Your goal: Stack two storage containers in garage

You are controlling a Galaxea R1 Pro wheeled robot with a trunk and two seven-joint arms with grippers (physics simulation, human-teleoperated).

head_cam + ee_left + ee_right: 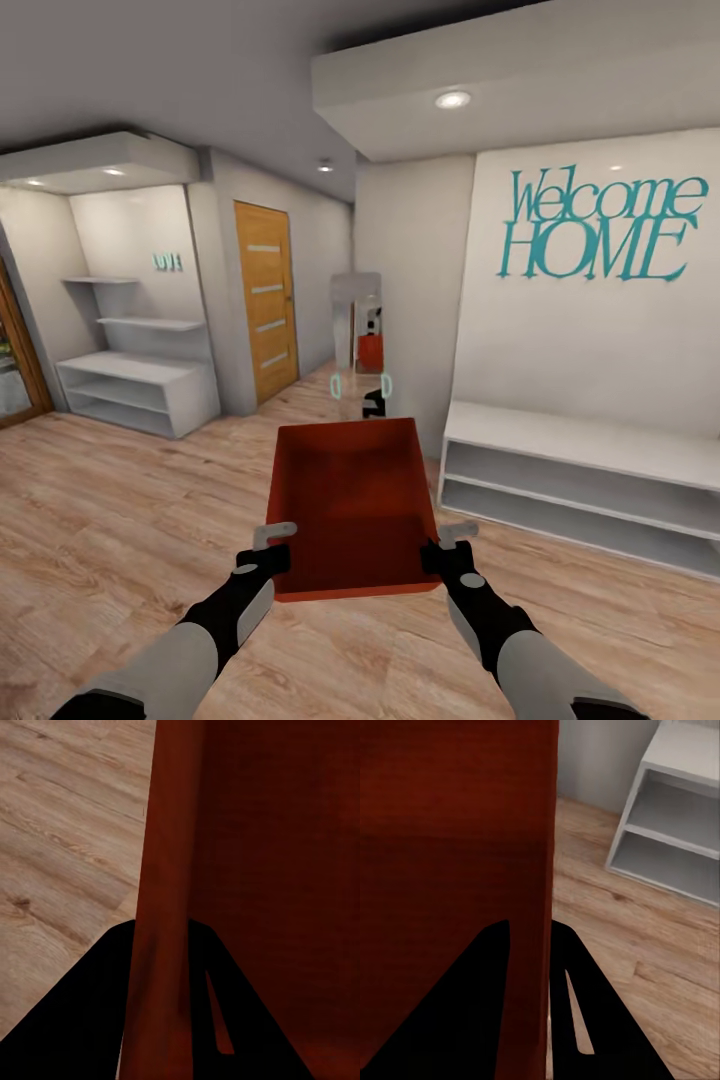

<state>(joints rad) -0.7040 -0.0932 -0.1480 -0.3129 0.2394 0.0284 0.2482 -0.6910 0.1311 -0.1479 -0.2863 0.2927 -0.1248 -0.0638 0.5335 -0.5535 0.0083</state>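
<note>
Setting: home interior, entrance hall, as seen from my head camera. Evidence: teal wall lettering point(598, 224) reading "Welcome HOME" on a white wall; beneath it a low white open-shelf bench point(580, 470) of the shoe-rack kind, which also shows from my right wrist point(671, 832); light wood plank floor point(120, 520) throughout; a second white shelving unit point(140, 355) set in a lit alcove at my left; a wooden door point(265, 300) with pale horizontal inserts; a narrow corridor running on ahead, with a tall mirror point(366, 322) beside its mouth; recessed ceiling spotlight point(452, 99); a glazed wooden door frame point(18, 360) at the far left edge.
</note>
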